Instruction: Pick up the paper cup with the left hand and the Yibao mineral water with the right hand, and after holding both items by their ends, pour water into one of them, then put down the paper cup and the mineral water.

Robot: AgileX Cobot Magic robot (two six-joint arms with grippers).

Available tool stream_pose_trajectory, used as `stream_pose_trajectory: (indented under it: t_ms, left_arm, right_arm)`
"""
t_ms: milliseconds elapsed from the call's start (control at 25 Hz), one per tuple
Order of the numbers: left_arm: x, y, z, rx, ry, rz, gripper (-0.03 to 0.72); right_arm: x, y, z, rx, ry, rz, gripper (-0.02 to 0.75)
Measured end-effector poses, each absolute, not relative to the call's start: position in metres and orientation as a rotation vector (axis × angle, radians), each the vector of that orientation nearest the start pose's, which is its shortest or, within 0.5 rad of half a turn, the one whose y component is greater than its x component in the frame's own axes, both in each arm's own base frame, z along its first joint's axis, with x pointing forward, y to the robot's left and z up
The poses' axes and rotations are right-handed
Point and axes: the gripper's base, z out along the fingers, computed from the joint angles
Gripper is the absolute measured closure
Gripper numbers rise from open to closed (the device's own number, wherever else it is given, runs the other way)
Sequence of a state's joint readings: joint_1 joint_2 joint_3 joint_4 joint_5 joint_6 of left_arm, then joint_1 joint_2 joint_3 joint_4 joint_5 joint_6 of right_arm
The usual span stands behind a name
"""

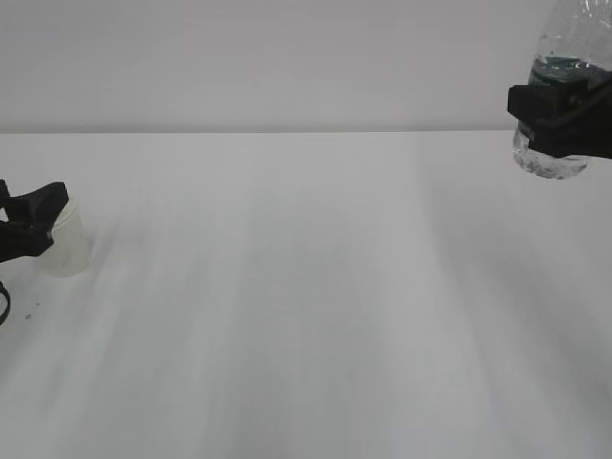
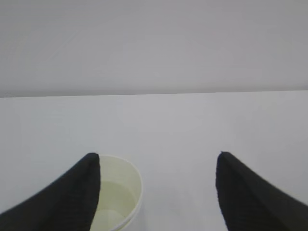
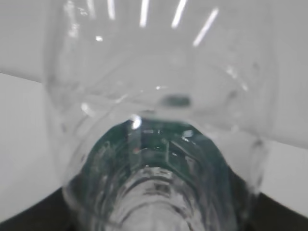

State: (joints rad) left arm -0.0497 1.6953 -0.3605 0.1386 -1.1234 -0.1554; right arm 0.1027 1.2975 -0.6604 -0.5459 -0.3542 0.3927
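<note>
The paper cup (image 1: 67, 244) stands on the white table at the far left, with some water in it. In the left wrist view the paper cup (image 2: 118, 195) sits against the inner side of the left finger (image 2: 72, 197), while the right finger (image 2: 250, 197) is far from it. My left hand (image 1: 33, 222) is open around the cup's rim. My right hand (image 1: 564, 110) is shut on the Yibao mineral water (image 1: 566, 53) and holds it high above the table at the top right. The bottle (image 3: 159, 120) fills the right wrist view, with its green label showing.
The white table (image 1: 306, 306) stretches between the two arms and ends at a plain pale wall behind. Nothing else shows on it.
</note>
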Motion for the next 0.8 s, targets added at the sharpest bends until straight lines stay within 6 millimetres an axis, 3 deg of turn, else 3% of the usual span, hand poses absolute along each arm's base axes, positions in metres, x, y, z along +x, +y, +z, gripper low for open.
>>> stream_pose_trajectory:
  t_ms: [200, 440, 800]
  left_arm:
    - [0.263, -0.024, 0.156, 0.055, 1.703, -0.214, 0.158]
    - [0.263, -0.024, 0.156, 0.055, 1.703, -0.214, 0.158]
    - [0.262, -0.024, 0.156, 0.055, 1.704, -0.214, 0.158]
  right_arm:
    - [0.268, 0.044, 0.269, -0.328, 1.763, 0.147, 0.33]
    - [0.254, 0.04, 0.246, -0.266, 1.741, 0.146, 0.33]
    - [0.241, 0.032, 0.229, -0.204, 1.726, 0.101, 0.33]
